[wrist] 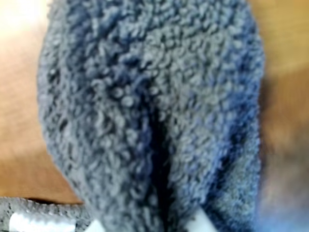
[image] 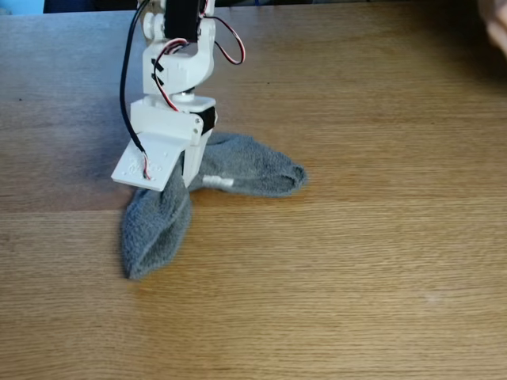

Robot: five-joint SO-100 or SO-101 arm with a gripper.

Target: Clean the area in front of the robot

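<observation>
My white arm (image: 176, 71) with black servo blocks and red and black wires reaches down from the top of the fixed view onto the light-brown oak tabletop (image: 356, 277). Its gripper (image: 188, 180) sits at the bend of a grey terry cloth (image: 245, 166), shut on the bunched fabric, with the flat plate (image: 150, 162) tilted to the left. One lobe of the cloth lies to the right and the other (image: 150, 229) runs down-left. In the wrist view the cloth (wrist: 145, 96) fills the frame with a dark crease, and white fingertips (wrist: 197, 223) poke out at the bottom.
A small white tag (image: 218, 183) shows on the cloth beside the gripper. A straight board seam (image: 55, 210) crosses the table at the left. A blurred pinkish shape (image: 497, 24) sits at the top right edge. Bare wood surrounds the cloth.
</observation>
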